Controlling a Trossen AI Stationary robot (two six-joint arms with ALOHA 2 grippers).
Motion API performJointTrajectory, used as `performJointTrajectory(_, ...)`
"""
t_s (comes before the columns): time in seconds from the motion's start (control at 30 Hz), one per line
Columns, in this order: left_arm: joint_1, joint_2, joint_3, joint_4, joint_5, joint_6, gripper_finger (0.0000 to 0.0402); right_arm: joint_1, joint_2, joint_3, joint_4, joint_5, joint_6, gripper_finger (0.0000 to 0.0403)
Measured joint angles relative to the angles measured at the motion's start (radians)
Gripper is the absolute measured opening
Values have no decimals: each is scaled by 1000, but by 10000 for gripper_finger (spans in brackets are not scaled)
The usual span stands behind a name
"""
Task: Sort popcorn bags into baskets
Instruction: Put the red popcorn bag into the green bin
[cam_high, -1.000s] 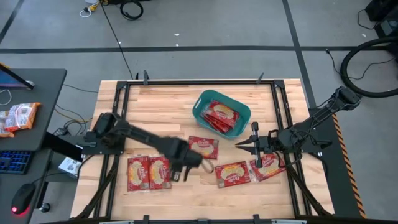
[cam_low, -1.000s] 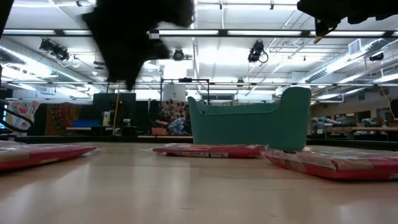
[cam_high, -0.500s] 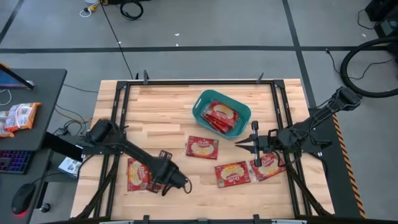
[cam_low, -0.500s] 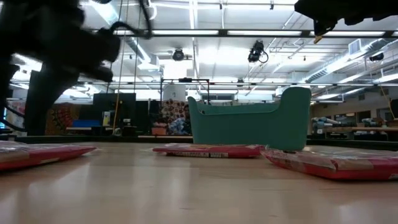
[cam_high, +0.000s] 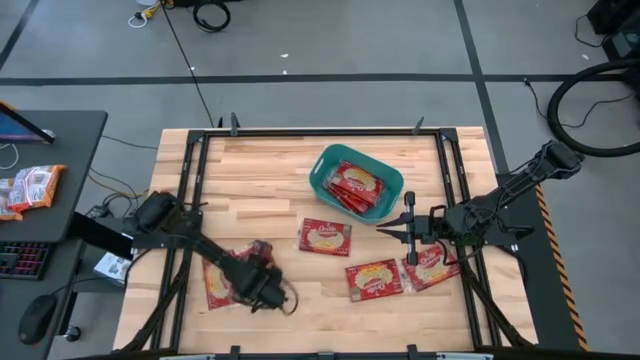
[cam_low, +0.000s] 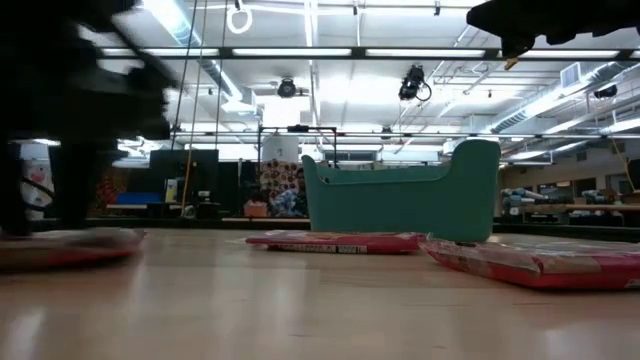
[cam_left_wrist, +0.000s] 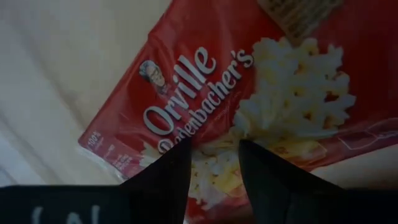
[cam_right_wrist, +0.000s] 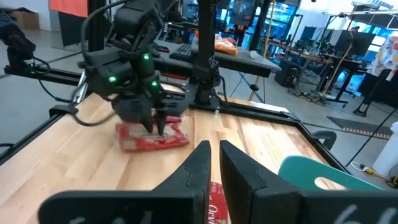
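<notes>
On the wooden table (cam_high: 270, 165), the teal basket (cam_high: 356, 183) lies well beyond the left gripper (cam_high: 262, 288). Its spread, empty fingers (cam_left_wrist: 163, 180) hang over a popcorn bag (cam_left_wrist: 249, 93) directly beneath, long axis running slantwise across their gap. The right gripper (cam_high: 408, 232) waits, nearly closed, holding nothing.

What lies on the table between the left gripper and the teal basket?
In the high view, one popcorn bag lies flat between the left gripper and the teal basket; otherwise bare wood.
</notes>
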Motion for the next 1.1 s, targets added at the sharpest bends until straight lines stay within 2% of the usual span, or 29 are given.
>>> performJointTrajectory(0.13, 78, 0, -2, 27, 10, -238, 142, 0, 0, 0, 10, 0, 0, 41)
performJointTrajectory(0.3, 152, -24, -1, 140, -32, -343, 142, 0, 0, 0, 21, -1, 0, 41)
performJointTrajectory(0.5, 190, -135, 25, 146, -17, -221, 142, 0, 0, 0, 11, -2, 8, 41)
performJointTrajectory(0.63, 141, -150, 22, 134, -47, -79, 142, 0, 0, 0, 3, -3, 14, 41)
performJointTrajectory(0.77, 78, -123, 25, 153, -133, -12, 147, 1, 0, 0, -2, -4, 23, 41)
performJointTrajectory(0.87, 48, -107, 23, 165, -164, -5, 167, 1, 0, 0, -2, -4, 34, 41)
performJointTrajectory(1.1, 10, -82, 25, 171, -165, -30, 245, 1, 0, 0, 0, -5, 35, 41)
